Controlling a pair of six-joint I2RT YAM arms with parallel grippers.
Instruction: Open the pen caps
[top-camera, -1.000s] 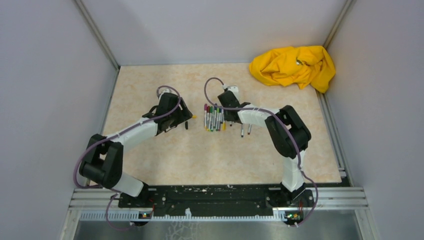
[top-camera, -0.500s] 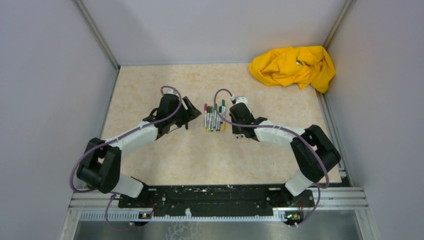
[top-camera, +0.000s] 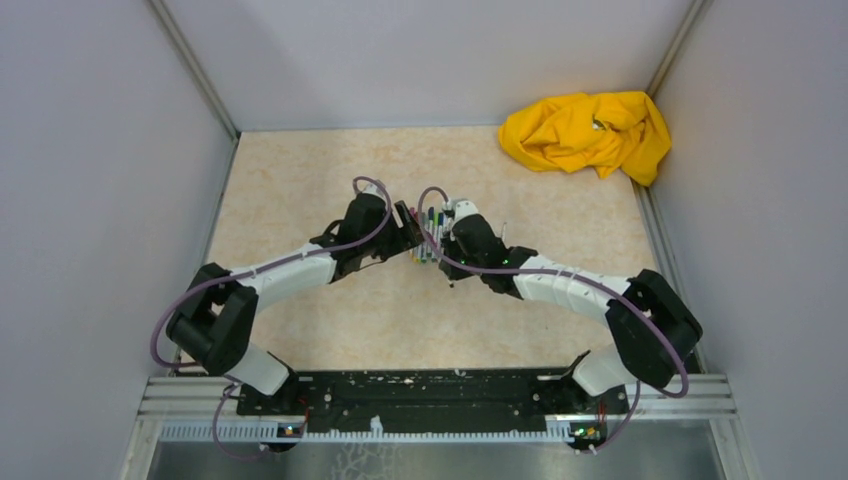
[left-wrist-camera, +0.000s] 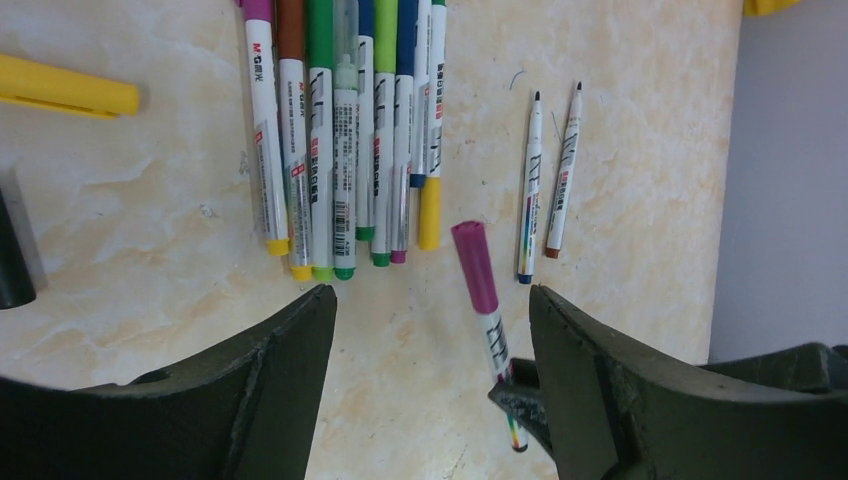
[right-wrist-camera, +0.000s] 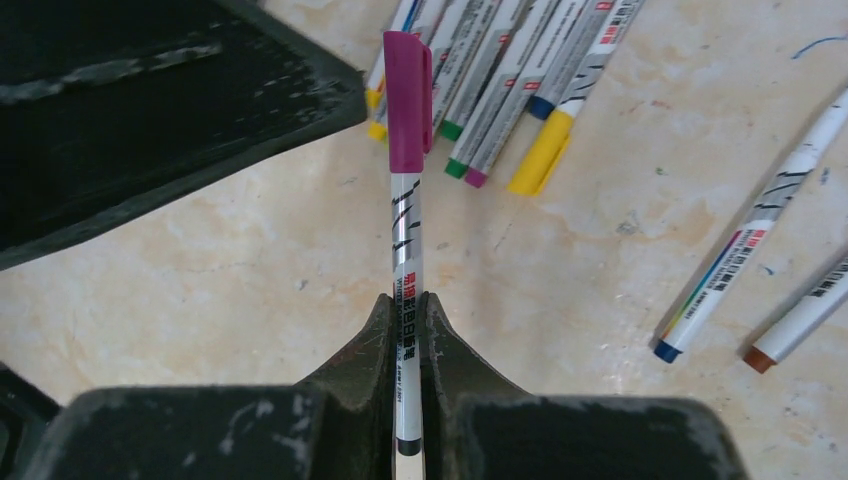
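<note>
Magenta cap (right-wrist-camera: 407, 100) is the one in hand. The right gripper (right-wrist-camera: 405, 335) is clamped tight on the grey-white barrel of one pen (right-wrist-camera: 404, 250), low on the shaft. It holds the pen off the table (right-wrist-camera: 250, 260) with the cap end pointing at the left gripper (left-wrist-camera: 430, 335). The left jaws stand wide apart and empty. The cap sits between them and a little ahead, touching neither as far as we can see.

Our read of the step: pen presented, cap grab pending. The next move calls for the left arm to advance until the cap lies fully between its pads, close on the cap only, then pull along the pen axis while the right holds. The pen looks slightly tilted across the left jaws, so we'd align first. An off-axis pull could slip or flex the thin shaft.

Materials:
- **Cap:** smooth glossy plastic, a stubby cylinder with a flat clip down one side.
- **Barrel:** slim, round and slick, printed with black strokes.
- **Fingers** (right-wrist-camera: 350, 370)**:** matte black, scuffed, wedge-shaped.
- **Table:** mottled beige stone-look, hard and flat.

The other pens (left-wrist-camera: 345, 130) lie in a tight row, touching, just beyond the grippers. Two pens with bare tips (left-wrist-camera: 530, 180) lie apart to the row's right, and we judge those done.
</note>
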